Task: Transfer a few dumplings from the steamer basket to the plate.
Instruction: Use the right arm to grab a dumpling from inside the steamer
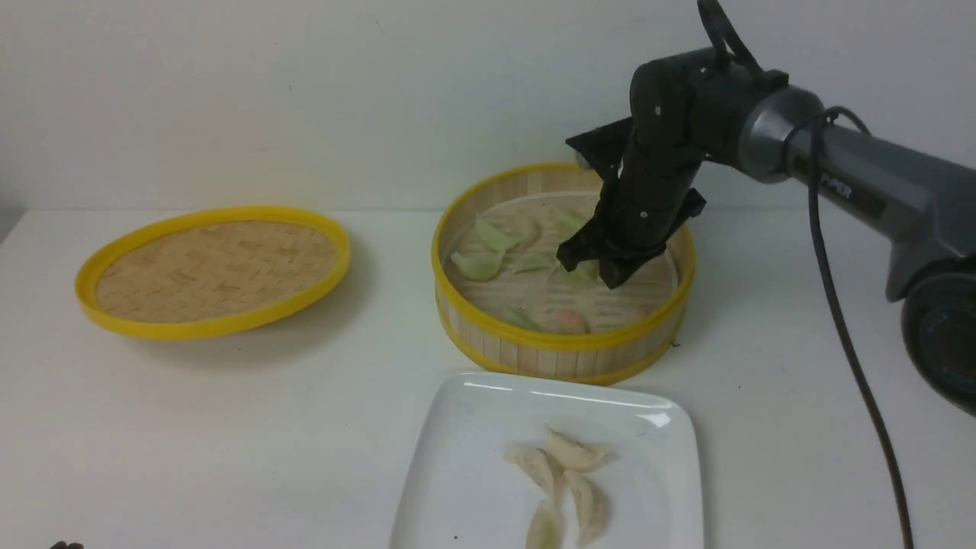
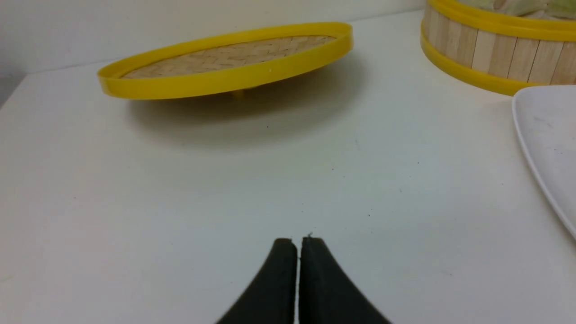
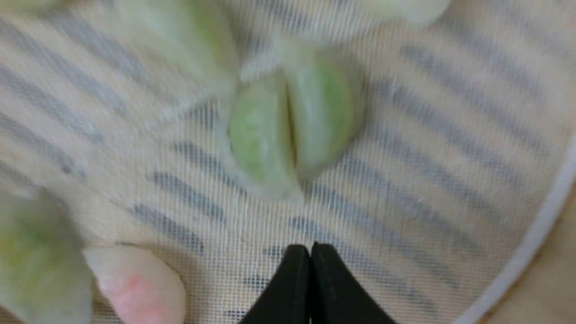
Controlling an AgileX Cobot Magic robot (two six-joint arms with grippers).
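Observation:
The steamer basket stands right of centre and holds several pale green dumplings and a pinkish one. My right gripper is down inside the basket, shut and empty. In the right wrist view its tips hover over the mesh liner, just short of a green dumpling, with a pink dumpling off to one side. The white plate lies in front of the basket with several off-white dumplings on it. My left gripper is shut and empty, low over the bare table.
The flat woven yellow-rimmed lid lies to the left of the basket; it also shows in the left wrist view, along with the basket wall and the plate's edge. A black cable hangs from the right arm.

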